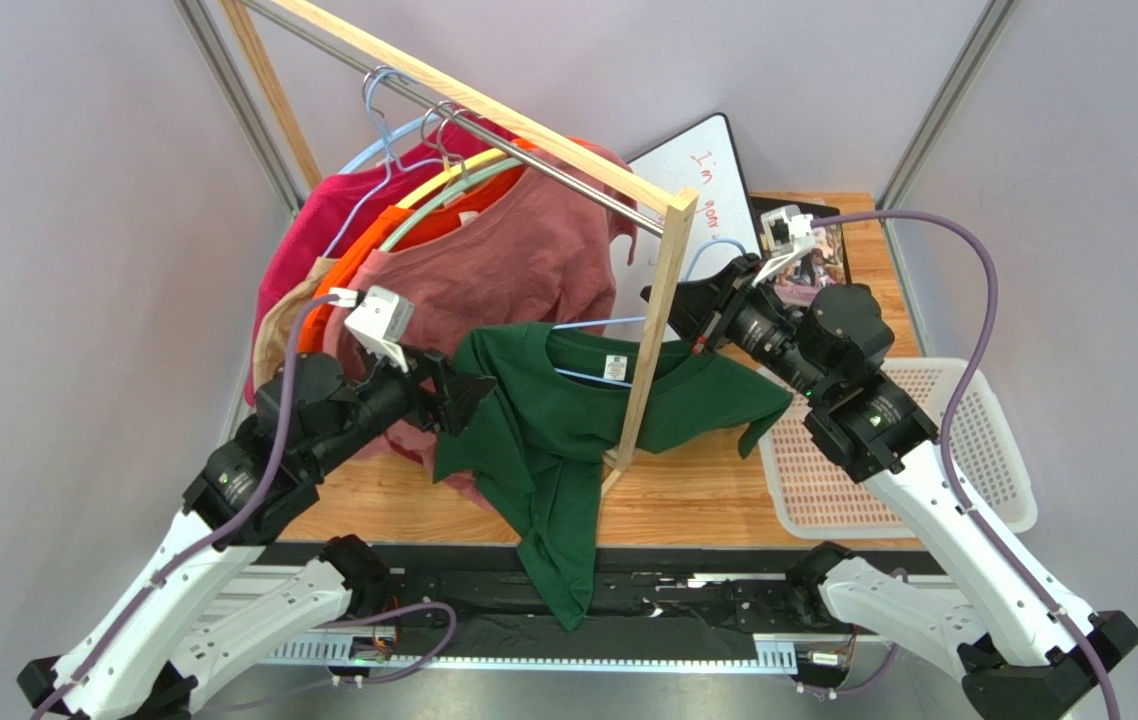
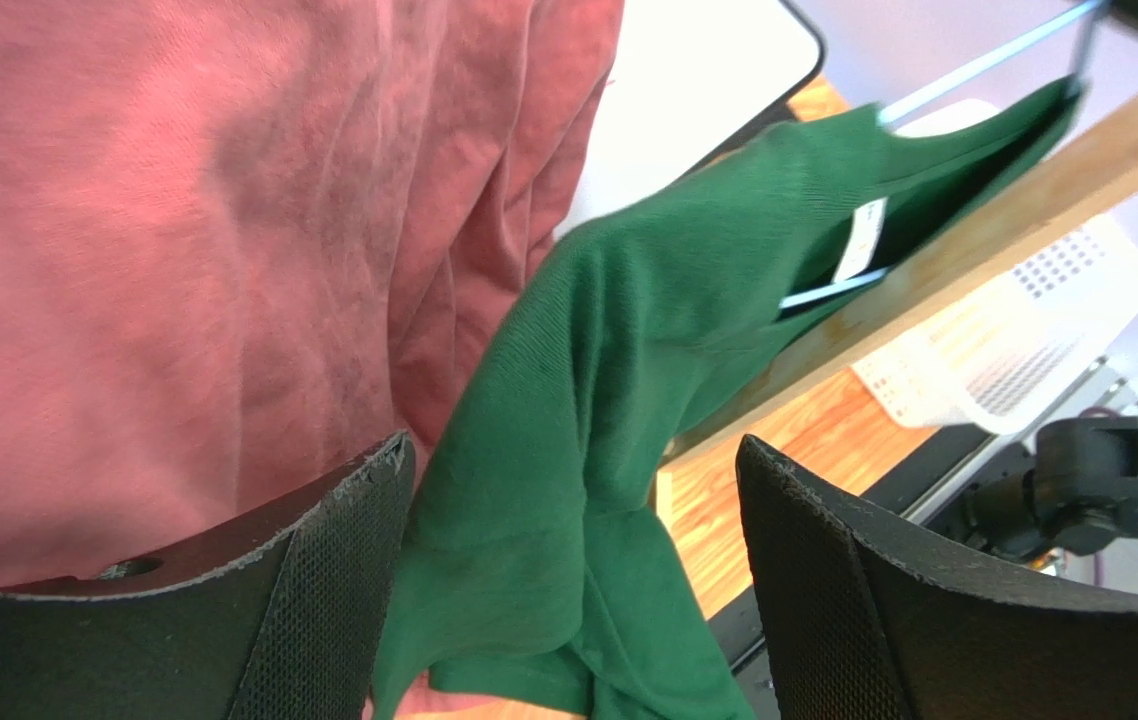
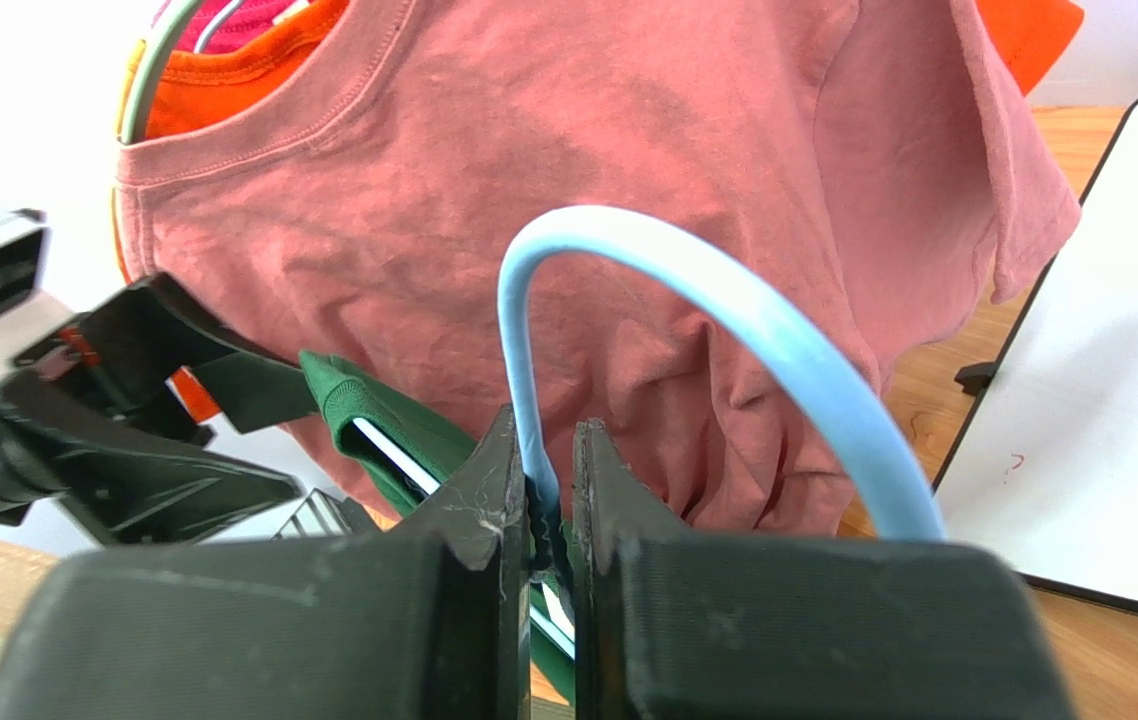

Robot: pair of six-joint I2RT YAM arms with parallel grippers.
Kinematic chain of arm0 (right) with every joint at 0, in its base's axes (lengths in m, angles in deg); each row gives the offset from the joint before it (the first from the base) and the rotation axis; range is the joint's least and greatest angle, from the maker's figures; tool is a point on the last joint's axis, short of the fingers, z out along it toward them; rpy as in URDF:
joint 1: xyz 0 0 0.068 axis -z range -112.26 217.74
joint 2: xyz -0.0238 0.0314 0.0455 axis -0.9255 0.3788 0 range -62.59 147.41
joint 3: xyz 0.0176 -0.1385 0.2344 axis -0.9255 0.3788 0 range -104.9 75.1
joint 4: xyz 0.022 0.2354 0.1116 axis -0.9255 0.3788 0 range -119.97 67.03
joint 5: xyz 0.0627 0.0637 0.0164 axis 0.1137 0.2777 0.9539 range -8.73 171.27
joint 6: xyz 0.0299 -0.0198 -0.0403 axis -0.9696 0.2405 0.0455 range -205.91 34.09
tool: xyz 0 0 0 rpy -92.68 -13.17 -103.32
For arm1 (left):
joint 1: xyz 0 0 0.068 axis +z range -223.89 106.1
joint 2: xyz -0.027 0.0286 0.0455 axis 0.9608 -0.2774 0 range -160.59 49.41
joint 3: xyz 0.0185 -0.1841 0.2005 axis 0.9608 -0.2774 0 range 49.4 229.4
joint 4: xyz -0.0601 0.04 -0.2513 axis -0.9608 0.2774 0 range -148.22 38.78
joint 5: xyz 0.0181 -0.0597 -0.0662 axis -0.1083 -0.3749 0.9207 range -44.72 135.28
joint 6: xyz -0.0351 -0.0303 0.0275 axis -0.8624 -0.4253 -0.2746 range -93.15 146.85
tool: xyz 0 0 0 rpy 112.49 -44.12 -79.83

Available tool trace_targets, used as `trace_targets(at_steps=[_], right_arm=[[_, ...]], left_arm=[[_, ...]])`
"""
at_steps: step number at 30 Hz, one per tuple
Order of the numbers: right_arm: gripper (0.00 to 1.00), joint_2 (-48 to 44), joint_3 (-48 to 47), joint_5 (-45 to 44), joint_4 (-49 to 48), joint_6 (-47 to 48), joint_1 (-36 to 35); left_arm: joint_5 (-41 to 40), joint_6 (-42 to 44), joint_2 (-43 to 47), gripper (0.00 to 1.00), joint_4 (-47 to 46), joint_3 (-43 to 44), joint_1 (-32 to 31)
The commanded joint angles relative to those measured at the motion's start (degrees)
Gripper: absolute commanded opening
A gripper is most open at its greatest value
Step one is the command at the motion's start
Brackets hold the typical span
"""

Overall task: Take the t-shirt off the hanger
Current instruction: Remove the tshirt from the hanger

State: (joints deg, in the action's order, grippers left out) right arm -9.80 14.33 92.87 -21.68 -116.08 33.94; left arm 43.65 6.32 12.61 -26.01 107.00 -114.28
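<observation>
One container is seen: a white mesh basket (image 1: 981, 435), set on the desk (image 1: 695, 488) at far right. Its middle is covered by the right arm. Where it is not covered, its mesh floor, sides and rim are seen.

The green t-shirt (image 1: 560, 435) is hung on a light-blue hanger (image 3: 680, 278), just left of the basket. One side is draped down over the desk's near edge & the other sleeve is spread toward the basket. The hanger's hook is clenched by the right claw (image 3: 550, 450), jaws shut tight on it just below the curve. The left claw (image 2: 572, 446) is released, jaws wide apart, w/ green fabric passing btw. the fingers but not pinched. Whether cloth is touched cannot be told.

Hidden or unclear:
- The hanger's body is mostly covered by the t-shirt. Only a short run of bar by the neck label is shown.
- In the top view the t-shirt is crossed by the wooden rack post (image 1: 650, 353), so pt. of its chest is blocked.
- A pink shirt (image 1: 515, 263), an orange shirt (image 1: 380, 248) & a magenta shirt (image 1: 312, 225) are packed together on the rail (image 1: 485, 113), each overlapped by the next.
- A whiteboard (image 1: 703, 180) at the back is cut off by the post & right arm. Its red writing is only partly seen.
</observation>
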Motion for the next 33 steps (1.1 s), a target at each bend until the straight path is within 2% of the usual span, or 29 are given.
trace_targets(at_steps=[1,6,7,9,10,12,13,16,23,26,33], right_arm=[[0.00,-2.1,-0.5,2.3,-4.2,-1.8,0.2],[0.00,-2.6,-0.2,1.8,-4.4,-2.3,0.3],[0.00,-2.5,-0.2,1.8,-4.6,-2.3,0.4],[0.00,-2.4,-0.3,2.1,-4.7,-2.7,0.4],[0.00,-2.4,-0.3,2.3,-4.9,-2.9,0.4],[0.00,-2.4,-0.2,2.6,-5.0,-3.0,0.4],[0.00,-2.3,-0.1,2.6,-5.0,-3.2,0.4],[0.00,-2.4,0.0,2.6,-5.0,-3.1,0.4],[0.00,-3.0,2.2,-0.5,-4.9,-2.0,0.5],[0.00,-3.6,3.6,-3.9,-4.9,-2.7,0.7],[0.00,-9.5,8.5,-16.1,-5.8,-5.6,1.3]], left_arm=[[-1.4,0.0,-1.6,0.82,-0.5,-0.1,0.0],[-2.0,-0.4,-1.8,0.69,-0.7,-1.8,0.0],[-2.1,-0.5,-1.9,0.61,-0.7,-2.1,0.0],[-2.7,-0.6,-2.0,0.54,-0.7,-2.5,0.0],[-2.9,-0.6,-1.9,0.44,-0.7,-2.6,0.0],[-4.2,-0.4,-2.1,0.32,-0.3,-2.3,0.0],[-5.0,-0.3,-2.5,0.19,0.0,-1.6,0.0],[-9.7,-0.2,-4.2,0.00,2.0,1.2,0.0],[-29.0,-2.1,-3.1,0.00,6.0,6.5,0.0],[-33.7,-2.2,-1.3,0.00,5.9,7.0,0.0],[-37.2,-2.4,1.6,0.00,6.4,5.9,-0.1]])
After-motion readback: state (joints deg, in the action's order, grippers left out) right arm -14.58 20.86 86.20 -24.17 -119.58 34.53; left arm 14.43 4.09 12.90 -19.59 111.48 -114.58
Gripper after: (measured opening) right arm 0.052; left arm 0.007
